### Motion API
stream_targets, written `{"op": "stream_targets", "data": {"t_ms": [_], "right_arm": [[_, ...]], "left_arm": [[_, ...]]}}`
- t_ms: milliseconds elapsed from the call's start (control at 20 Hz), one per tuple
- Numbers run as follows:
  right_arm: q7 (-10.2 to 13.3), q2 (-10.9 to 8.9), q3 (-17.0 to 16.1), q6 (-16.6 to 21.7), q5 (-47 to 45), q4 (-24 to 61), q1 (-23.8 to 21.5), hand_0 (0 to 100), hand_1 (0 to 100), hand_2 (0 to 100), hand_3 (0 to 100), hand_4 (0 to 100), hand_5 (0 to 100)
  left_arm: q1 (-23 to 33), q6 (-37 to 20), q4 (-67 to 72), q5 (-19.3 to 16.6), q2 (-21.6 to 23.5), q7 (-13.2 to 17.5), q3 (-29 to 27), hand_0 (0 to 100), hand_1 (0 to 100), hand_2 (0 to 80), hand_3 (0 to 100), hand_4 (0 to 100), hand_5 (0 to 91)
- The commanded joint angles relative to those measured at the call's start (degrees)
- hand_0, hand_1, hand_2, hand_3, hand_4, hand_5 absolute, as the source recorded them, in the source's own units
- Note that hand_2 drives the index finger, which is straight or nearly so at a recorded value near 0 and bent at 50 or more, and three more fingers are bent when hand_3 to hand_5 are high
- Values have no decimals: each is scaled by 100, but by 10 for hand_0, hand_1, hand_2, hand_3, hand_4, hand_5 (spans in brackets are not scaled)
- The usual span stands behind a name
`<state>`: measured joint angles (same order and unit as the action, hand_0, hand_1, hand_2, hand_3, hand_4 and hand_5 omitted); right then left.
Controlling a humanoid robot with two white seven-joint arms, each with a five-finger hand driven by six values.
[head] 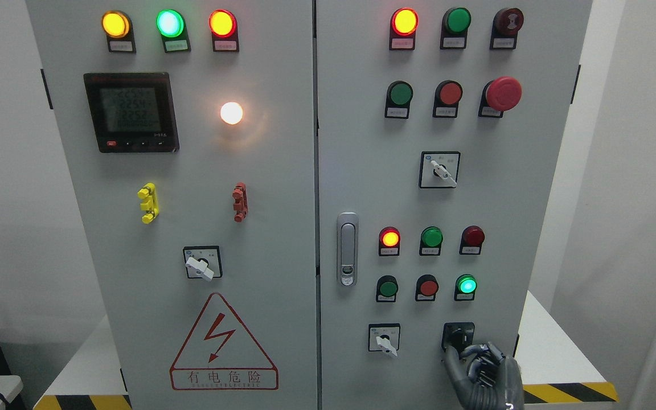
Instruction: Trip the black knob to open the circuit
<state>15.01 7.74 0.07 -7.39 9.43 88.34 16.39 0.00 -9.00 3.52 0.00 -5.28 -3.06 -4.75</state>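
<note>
Fingers point(479, 356) of the right hand point(484, 373) curl up against the black knob point(458, 337). The thumb rises on the knob's left side and the other fingertips bend in at its lower right, so they touch it, but I cannot tell if they really grip it. The hand is dark grey and comes up from the bottom edge, right of the middle.

The knob sits in a black square near the bottom right of the grey cabinet point(362, 188). Just left of the knob is a white switch point(384, 339) in a square plate. Above the knob glows a green light point(466, 285), with a red button point(427, 287) and a green button point(387, 287) in the same row to its left. Higher up and left of the knob, a red lamp point(389, 238) is lit. Further left of the knob, on the door edge, is a silver handle point(347, 248). Far above the knob is a big red stop button point(503, 94).

Well left of the knob, on the other door, is a red triangle sign point(223, 346) with a lightning bolt. High above that sign is a dark meter point(130, 111).
</note>
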Motion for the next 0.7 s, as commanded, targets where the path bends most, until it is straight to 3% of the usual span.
{"op": "stream_targets", "data": {"t_ms": [0,651], "right_arm": [[2,-1,169,0,94,-10,4,434,837,597,966,992,994],[2,-1,169,9,112,-1,4,413,840,586,958,991,993]], "left_arm": [[-44,3,0,-193,0,-2,0,120,389,0,0,0,0],[-44,3,0,-184,-9,-2,0,120,389,0,0,0,0]]}}
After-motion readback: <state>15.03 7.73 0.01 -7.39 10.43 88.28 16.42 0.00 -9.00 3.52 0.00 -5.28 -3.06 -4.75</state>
